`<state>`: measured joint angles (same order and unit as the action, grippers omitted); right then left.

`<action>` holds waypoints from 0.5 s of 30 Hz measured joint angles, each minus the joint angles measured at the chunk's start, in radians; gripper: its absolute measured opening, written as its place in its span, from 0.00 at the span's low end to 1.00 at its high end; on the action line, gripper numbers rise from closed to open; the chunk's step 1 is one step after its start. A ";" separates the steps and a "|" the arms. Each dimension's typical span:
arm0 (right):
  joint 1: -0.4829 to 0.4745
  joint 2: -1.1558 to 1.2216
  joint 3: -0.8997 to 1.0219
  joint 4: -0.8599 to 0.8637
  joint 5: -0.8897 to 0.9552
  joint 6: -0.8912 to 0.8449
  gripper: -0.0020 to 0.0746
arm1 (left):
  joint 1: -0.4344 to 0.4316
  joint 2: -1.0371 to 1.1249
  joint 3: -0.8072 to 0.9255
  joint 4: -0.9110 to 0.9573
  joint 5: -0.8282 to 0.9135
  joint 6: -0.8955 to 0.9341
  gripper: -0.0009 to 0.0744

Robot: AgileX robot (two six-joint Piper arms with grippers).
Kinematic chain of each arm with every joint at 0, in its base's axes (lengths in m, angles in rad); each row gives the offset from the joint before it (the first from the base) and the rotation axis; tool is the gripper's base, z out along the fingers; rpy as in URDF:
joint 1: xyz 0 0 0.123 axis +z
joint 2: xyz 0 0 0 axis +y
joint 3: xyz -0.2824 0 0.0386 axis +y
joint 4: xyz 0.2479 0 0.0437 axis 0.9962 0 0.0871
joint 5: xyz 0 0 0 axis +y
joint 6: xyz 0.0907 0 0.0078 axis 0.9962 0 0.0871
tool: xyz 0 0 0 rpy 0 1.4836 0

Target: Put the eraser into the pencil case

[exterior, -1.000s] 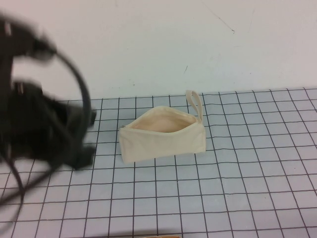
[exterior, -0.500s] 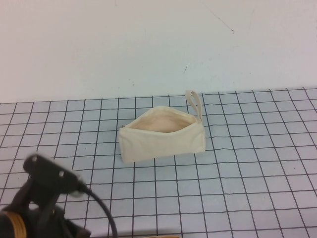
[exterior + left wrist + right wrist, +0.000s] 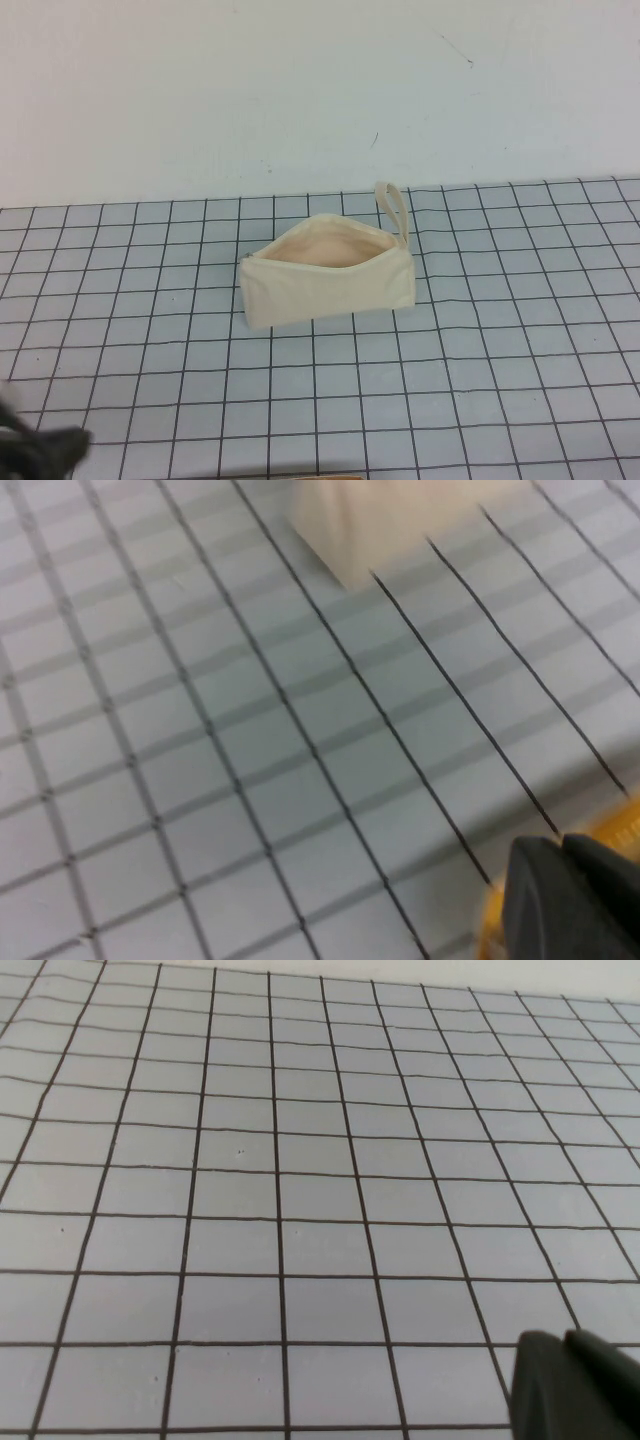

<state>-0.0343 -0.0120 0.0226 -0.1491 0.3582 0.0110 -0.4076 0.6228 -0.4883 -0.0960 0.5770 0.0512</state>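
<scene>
At mid-counter (image 3: 500, 400) I see the pencil case (image 3: 328, 272) standing unzipped; no eraser in sight (possibly inside). My left pincer (image 3: 45, 450) sits blurred at seven o'clock, my right pincer (image 3: 575, 1385) elsewhere; neither is spread, both are shut.

Left pincer (image 3: 45, 450) blurred, cut by edge — pencil case (image 3: 400, 520) cropped, blurred.

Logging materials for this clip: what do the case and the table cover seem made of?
Case: looks like matte cream cloth, soft folds, peach lining. Table cover: smooth grey sheet printed with a black grid, perhaps paper or vinyl. Left claw at the near left edge; right claw over bare grid.
</scene>
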 joint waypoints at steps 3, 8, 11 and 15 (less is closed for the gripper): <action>0.000 0.000 0.000 0.000 0.000 0.000 0.02 | 0.105 -0.100 0.032 0.002 -0.061 0.000 0.01; 0.000 0.000 0.000 0.000 0.000 0.000 0.02 | 0.275 -0.319 0.117 0.002 -0.119 0.000 0.01; 0.000 0.000 0.000 0.000 0.000 0.000 0.02 | 0.333 -0.421 0.169 0.002 -0.122 0.000 0.01; 0.000 0.000 0.000 0.000 0.000 -0.001 0.02 | 0.378 -0.526 0.277 0.000 -0.149 0.000 0.01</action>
<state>-0.0343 -0.0120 0.0226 -0.1491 0.3582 0.0103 -0.0292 0.0965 -0.2115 -0.0960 0.4279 0.0512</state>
